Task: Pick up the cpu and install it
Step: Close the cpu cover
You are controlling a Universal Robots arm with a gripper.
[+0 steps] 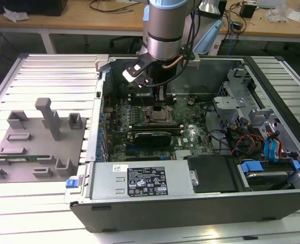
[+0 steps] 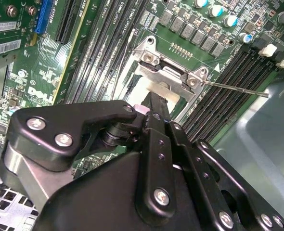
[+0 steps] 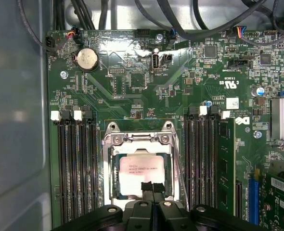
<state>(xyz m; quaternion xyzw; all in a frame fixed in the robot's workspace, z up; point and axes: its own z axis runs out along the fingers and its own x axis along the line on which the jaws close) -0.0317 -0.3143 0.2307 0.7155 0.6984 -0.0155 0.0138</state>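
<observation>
While the arm reaches into the open case, we see the cpu lying flat in the socket on the motherboard; the gripper hangs over one edge of it, fingers narrow, pressed together with no gap we can make out.

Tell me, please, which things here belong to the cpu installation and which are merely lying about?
Belonging to the job:
- cpu, lying in its socket
- socket, frame open
- gripper, over the cpu's edge

Lying about:
- grey fixture tray, outside the case
- memory stick on that tray
- coin battery
- power supply
</observation>
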